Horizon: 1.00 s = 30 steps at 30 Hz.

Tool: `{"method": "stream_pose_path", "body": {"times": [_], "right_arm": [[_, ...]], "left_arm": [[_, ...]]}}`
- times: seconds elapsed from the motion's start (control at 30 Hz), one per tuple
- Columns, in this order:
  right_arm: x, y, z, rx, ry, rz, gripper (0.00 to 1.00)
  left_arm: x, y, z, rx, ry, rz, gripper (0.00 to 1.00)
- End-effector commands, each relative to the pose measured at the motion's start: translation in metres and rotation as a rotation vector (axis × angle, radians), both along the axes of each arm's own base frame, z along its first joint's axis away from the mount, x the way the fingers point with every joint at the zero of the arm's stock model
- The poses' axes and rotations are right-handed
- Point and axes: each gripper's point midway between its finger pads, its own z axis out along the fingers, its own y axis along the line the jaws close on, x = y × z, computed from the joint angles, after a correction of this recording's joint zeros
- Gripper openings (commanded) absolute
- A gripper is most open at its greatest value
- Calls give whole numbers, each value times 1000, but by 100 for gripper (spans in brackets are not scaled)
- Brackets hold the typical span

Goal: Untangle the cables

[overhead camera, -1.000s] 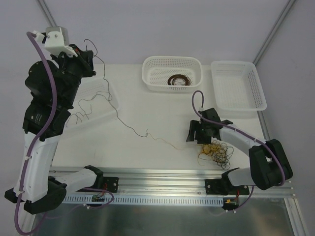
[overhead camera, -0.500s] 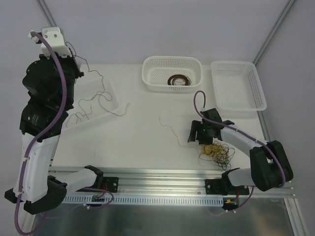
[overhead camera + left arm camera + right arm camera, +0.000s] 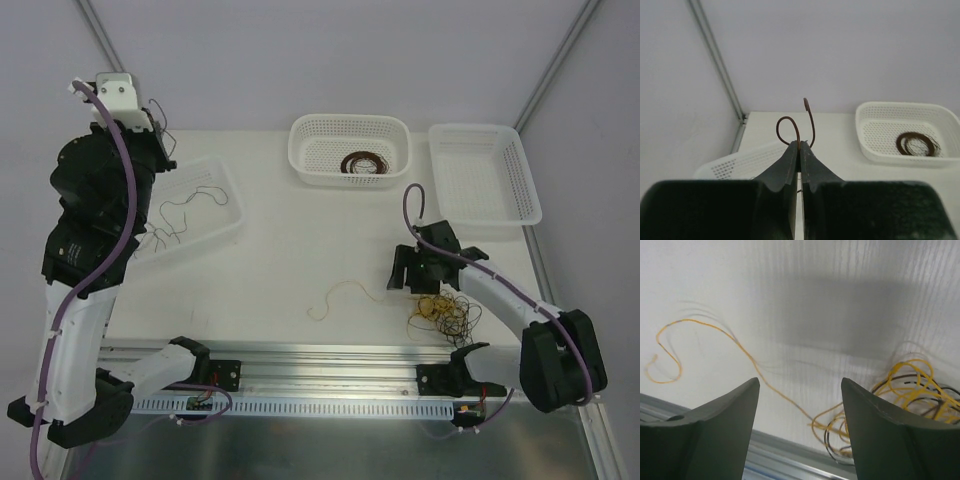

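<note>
My left gripper (image 3: 157, 128) is raised at the far left, shut on a thin dark brown cable (image 3: 810, 117) that loops above the fingertips (image 3: 792, 150). The rest of that cable (image 3: 187, 203) hangs down into the left white basket (image 3: 228, 185). A loose clump of yellow and black cables (image 3: 441, 314) lies near the front edge on the right. My right gripper (image 3: 404, 270) hovers just left of the clump (image 3: 912, 385), open, with nothing between its fingers. One yellow strand (image 3: 345, 294) trails left from the clump across the table (image 3: 715, 327).
A white basket (image 3: 300, 150) at the back middle holds a coiled dark cable (image 3: 362, 163), also seen from the left wrist (image 3: 916, 144). Another white basket (image 3: 485, 135) stands at the back right. A metal rail (image 3: 330, 360) runs along the near edge.
The dark cable has come free of the clump and been drawn left into the left basket. The yellow strand has dropped onto the table. The right gripper has shifted slightly right.
</note>
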Motion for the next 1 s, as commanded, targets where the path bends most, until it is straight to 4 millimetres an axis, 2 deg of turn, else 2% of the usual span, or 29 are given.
{"method": "stream_pose_path", "body": {"times": [0.0,0.03,0.13,0.17,0.2,0.27,0.3,0.47,0.63,0.77,0.97], "right_arm": [[19,14,66,43,-187,95,70],[24,20,93,65,-252,117,70],[26,36,137,98,-370,210,70],[27,42,152,116,-409,236,71],[25,55,178,165,-470,280,71],[24,68,202,215,-530,334,71],[21,80,225,271,-582,375,72],[20,110,284,432,-731,452,72],[18,142,312,542,-786,535,72],[23,169,320,592,-814,584,74],[23,207,316,659,-791,660,75]], "left_arm": [[6,-57,-15,-90,27,-293,0],[4,-74,-23,-111,48,-380,0],[0,-96,-35,-160,90,-494,0],[-1,-110,-44,-172,122,-561,0],[-2,-117,-50,-204,145,-593,0],[0,-133,-68,-230,210,-659,0],[-2,-144,-74,-259,241,-711,0],[0,-177,-117,-335,408,-827,0],[-7,-206,-137,-346,484,-890,0],[-9,-221,-144,-351,509,-909,0],[-12,-229,-148,-373,528,-913,0]]}}
